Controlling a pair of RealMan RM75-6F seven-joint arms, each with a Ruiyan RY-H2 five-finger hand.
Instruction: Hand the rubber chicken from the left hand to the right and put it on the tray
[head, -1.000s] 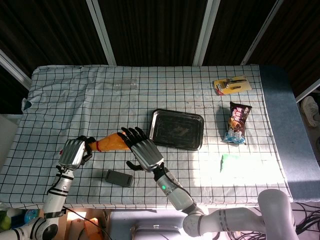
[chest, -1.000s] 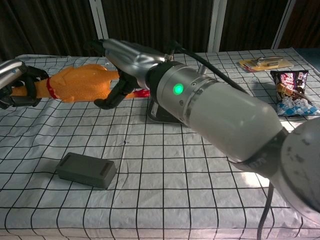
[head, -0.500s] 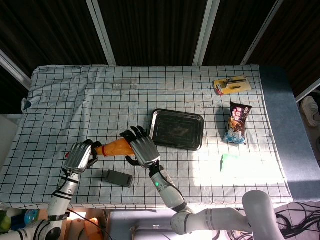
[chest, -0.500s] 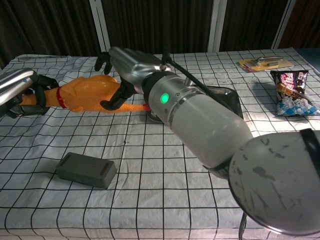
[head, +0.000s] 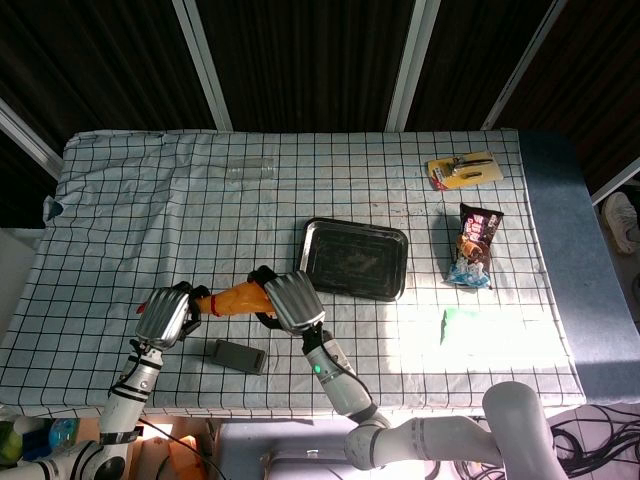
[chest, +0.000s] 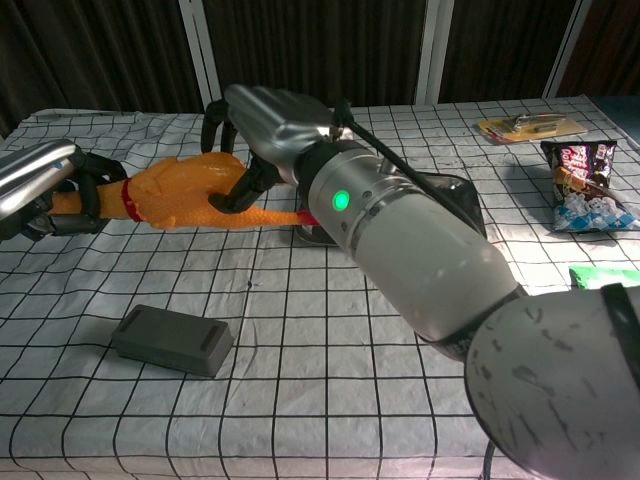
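The orange rubber chicken (head: 235, 298) (chest: 185, 190) hangs level above the tablecloth, held between both hands. My left hand (head: 165, 315) (chest: 45, 190) grips its neck end, by the red band. My right hand (head: 290, 300) (chest: 265, 120) has its fingers curled over the chicken's body and its thumb across the near side of it. The red feet stick out below the right hand. The dark metal tray (head: 355, 260) lies empty just right of the hands; in the chest view the right arm hides most of the tray (chest: 455, 195).
A grey box (head: 238, 355) (chest: 172, 340) lies on the cloth below the chicken. At the right are a snack bag (head: 475, 245) (chest: 580, 185), a yellow carded tool (head: 460, 168) and a green packet (head: 470, 325). A clear cup (head: 248, 172) lies far back.
My right hand has closed from spread fingers beside the chicken to a grip round its body. Both hands and the chicken have drifted slightly toward me.
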